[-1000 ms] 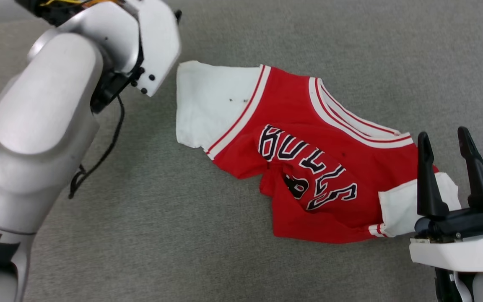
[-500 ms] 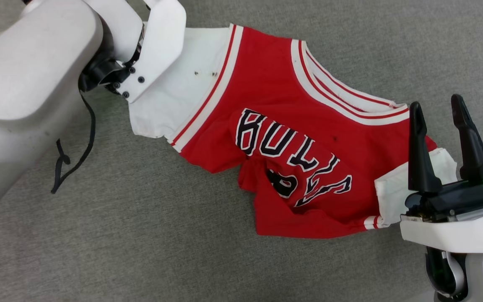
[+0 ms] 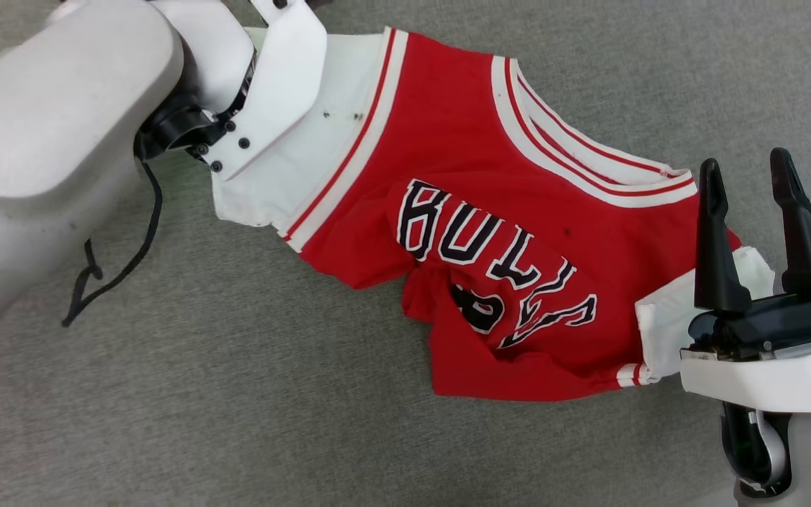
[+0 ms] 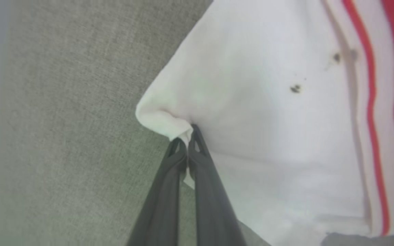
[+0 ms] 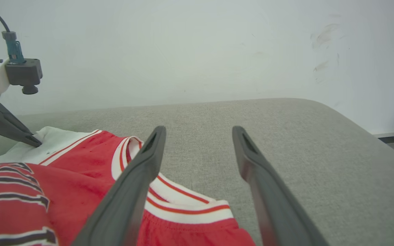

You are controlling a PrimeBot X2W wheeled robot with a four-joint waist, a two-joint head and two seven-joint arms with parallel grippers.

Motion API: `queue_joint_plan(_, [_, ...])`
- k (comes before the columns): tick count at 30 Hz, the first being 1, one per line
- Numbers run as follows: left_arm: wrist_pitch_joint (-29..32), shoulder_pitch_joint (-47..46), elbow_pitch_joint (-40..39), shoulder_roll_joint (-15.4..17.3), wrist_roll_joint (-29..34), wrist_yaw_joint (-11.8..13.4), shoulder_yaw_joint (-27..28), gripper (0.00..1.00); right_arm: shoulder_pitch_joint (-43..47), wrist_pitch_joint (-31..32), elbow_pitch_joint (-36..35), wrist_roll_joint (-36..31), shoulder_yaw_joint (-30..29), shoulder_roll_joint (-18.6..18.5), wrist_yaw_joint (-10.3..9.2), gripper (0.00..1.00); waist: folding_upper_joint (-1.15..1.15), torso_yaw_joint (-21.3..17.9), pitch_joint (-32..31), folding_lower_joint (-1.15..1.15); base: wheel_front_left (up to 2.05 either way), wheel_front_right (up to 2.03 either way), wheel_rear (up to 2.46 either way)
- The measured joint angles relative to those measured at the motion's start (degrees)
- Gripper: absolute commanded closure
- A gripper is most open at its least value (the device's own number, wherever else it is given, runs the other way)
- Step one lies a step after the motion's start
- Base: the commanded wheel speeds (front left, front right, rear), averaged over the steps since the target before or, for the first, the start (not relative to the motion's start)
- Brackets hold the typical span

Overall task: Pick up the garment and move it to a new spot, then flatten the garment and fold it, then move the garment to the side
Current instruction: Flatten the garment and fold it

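Sprawled slantwise on the grey cloth surface point(image 3: 236, 394), front up, black lettering tilted across the chest: the garment point(image 3: 490, 232). Rumpled and folded over along the lower red hem, flatter toward the striped collar point(image 3: 588, 176). One white sleeve point(image 4: 251, 119) at the upper left of the head view, the other white sleeve point(image 3: 666, 324) bunched at the lower right. A few small dark specks on the upper-left sleeve, near its striped trim.

Plenty of bare grey surface below and to the left of the garment, and more beyond the collar. In the right wrist view, a rounded far edge to the surface, with a pale wall point(image 5: 183, 51) behind it.

Pinched tight on the outer corner of the upper-left sleeve: the left gripper point(image 4: 186, 143), fingers together with a fold of white cloth between the tips. Spread wide and holding nothing: the right gripper point(image 3: 745, 160), over the bunched sleeve at the garment's right end. Touching the cloth: no, held well above it.
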Motion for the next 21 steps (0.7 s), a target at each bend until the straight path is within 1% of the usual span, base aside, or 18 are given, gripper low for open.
queue_joint_plan(3, [-3.3, 0.0, -1.0, 0.7, -0.9, 0.0, -0.8, 1.00, 0.5, 0.0, 0.3, -0.5, -0.5, 0.0, 0.01, 0.00, 0.00, 1.2, -1.7, 0.00, 0.00, 0.00, 0.00])
queue_joint_plan(6, [-5.9, 0.0, -3.1, 2.7, -1.9, 0.0, -1.0, 1.00, 1.7, 0.0, 0.5, -1.0, -1.2, 0.0, 0.00, 0.00, 0.00, 2.8, -3.8, 0.00, 0.00, 0.00, 0.00])
queue_joint_plan(8, [-7.1, 0.2, -4.4, 4.8, -2.8, 0.0, -1.1, 1.00, 2.5, 0.0, 0.5, -1.2, -1.7, -0.3, 0.00, 0.00, 0.00, 4.1, -5.1, 0.00, 0.00, 0.00, 0.00])
queue_joint_plan(11, [-8.3, 1.6, -5.1, 9.3, -4.2, 0.0, -1.1, 1.00, 3.3, 0.0, 0.6, -1.5, -1.8, -0.7, 0.01, 0.00, 0.00, 6.1, -7.1, 0.00, 0.00, 0.00, 0.00])
queue_joint_plan(14, [-8.7, 3.9, -3.9, 13.9, -5.1, 0.2, -1.0, 1.00, 3.7, 0.0, 0.6, -1.6, -1.7, -1.0, 0.00, 0.00, 0.00, 7.9, -8.6, 0.00, 0.00, 0.00, 0.00])
queue_joint_plan(16, [-9.0, 6.2, -2.2, 16.5, -5.9, 1.1, -1.0, 1.00, 3.7, 0.0, 0.8, -1.6, -1.5, -1.1, 0.01, 0.00, 0.00, 8.7, -9.3, 0.00, 0.00, 0.00, 0.00])
queue_joint_plan(18, [-9.8, 8.9, -0.1, 18.3, -6.9, 2.3, -1.1, 1.00, 3.6, 0.0, 1.0, -1.6, -1.0, -1.1, 0.01, 0.00, 0.00, 9.0, -9.8, 0.00, 0.00, 0.00, 0.00])
queue_joint_plan(21, [-10.9, 12.5, 2.3, 19.7, -8.7, 3.5, -1.1, 1.00, 3.7, 0.0, 1.6, -1.6, -0.8, -1.4, 0.00, 0.00, 0.00, 8.4, -9.8, 0.00, 0.00, 0.00, 0.00])
